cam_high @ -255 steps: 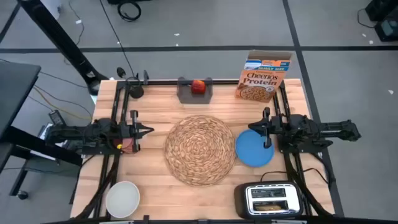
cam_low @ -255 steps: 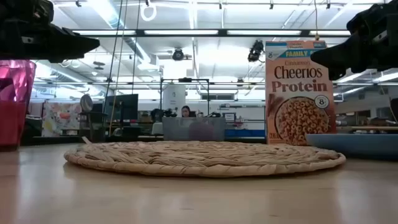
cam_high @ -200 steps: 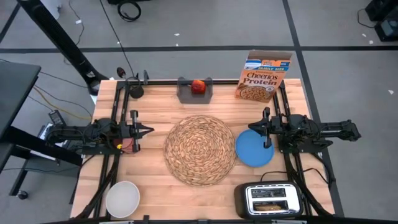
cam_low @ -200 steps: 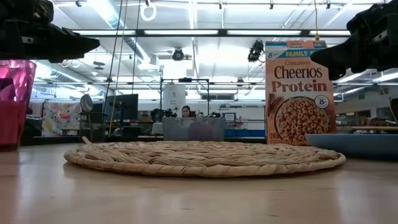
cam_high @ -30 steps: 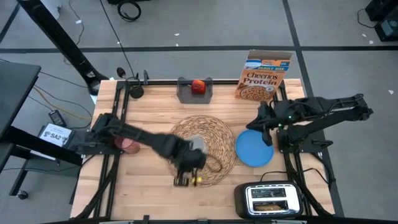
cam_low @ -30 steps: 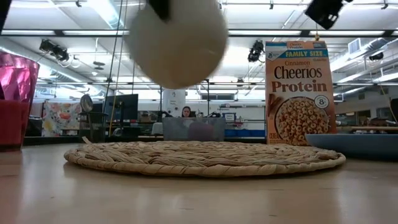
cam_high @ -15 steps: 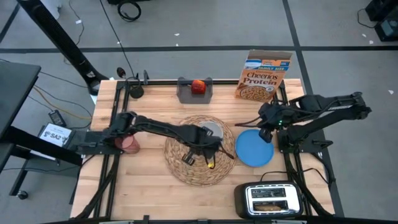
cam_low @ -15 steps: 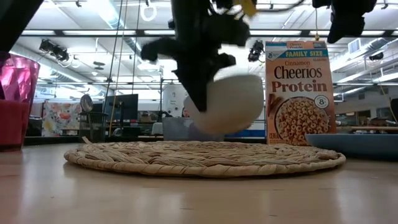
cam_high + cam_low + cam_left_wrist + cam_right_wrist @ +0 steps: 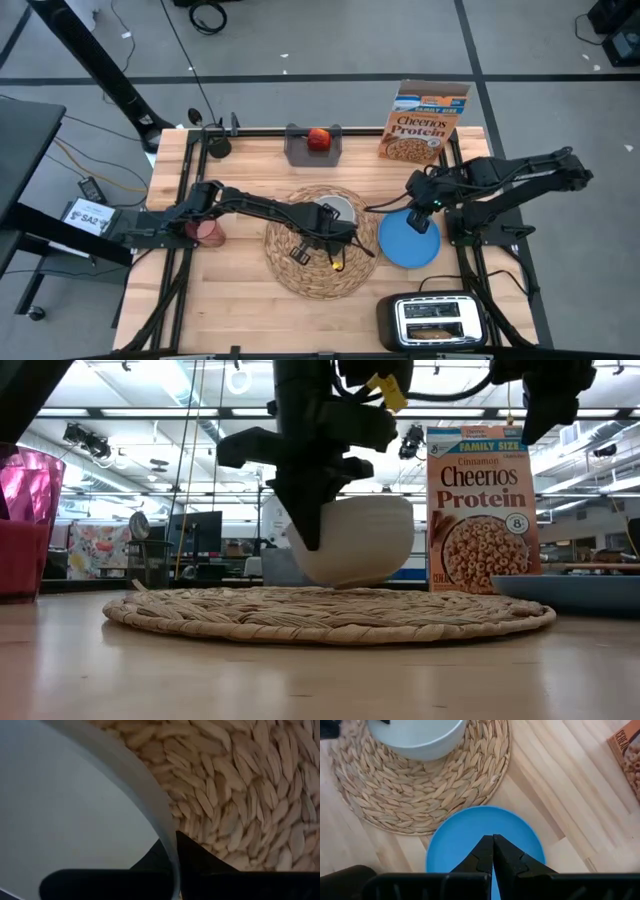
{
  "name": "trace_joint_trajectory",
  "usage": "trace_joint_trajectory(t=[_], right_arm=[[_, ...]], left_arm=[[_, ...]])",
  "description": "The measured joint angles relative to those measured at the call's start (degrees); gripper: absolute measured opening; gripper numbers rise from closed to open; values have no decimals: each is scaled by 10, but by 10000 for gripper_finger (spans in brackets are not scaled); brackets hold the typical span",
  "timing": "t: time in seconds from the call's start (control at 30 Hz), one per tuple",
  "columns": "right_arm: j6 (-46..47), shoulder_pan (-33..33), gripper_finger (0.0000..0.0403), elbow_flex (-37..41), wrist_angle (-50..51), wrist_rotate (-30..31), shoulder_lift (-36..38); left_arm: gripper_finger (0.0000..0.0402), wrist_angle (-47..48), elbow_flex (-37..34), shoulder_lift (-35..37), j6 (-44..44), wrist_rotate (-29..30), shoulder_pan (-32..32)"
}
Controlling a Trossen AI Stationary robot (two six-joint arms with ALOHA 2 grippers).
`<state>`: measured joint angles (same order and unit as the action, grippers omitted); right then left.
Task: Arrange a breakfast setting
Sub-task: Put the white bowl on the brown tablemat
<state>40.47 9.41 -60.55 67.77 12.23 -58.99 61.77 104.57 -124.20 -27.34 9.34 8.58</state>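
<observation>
My left gripper reaches over the round woven straw placemat and is shut on the white bowl. In the low view the bowl sits slightly tilted at the mat's surface; whether it touches the mat I cannot tell. My right gripper is shut and empty, high above the far left part of the blue plate. In the right wrist view its fingertips meet over the plate. The metal spoon stands in the dark holder at the far left. My left gripper holds the bowl by its rim, one finger inside the bowl and one outside. The fingers come from above, pointing down, at the rim's near side. The bowl hangs mouth up, a little tilted.
The translucent red cup stands left of the mat. The red apple lies on a grey tray at the far edge. The Cheerios Protein box stands at the far right. The toaster, with toast in its slot, stands at the near right.
My left gripper has carried the bowl from the table's near left part to over the mat. My right gripper has stayed nearly in place over the blue plate.
</observation>
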Motion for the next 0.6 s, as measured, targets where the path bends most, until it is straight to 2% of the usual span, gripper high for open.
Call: trace_joint_trajectory(t=[0.27, 0.47, 0.6], right_arm=[[13, 0, 21, 0, 0, -8, -33], [11, 0, 46, 0, -8, -14, -36], [9, 0, 64, 0, -10, -14, -32]], left_arm=[[57, 11, 0, 0, 12, -19, 2], [102, 11, 0, 0, 19, -21, 4], [115, 18, 0, 0, 23, -21, 4]])
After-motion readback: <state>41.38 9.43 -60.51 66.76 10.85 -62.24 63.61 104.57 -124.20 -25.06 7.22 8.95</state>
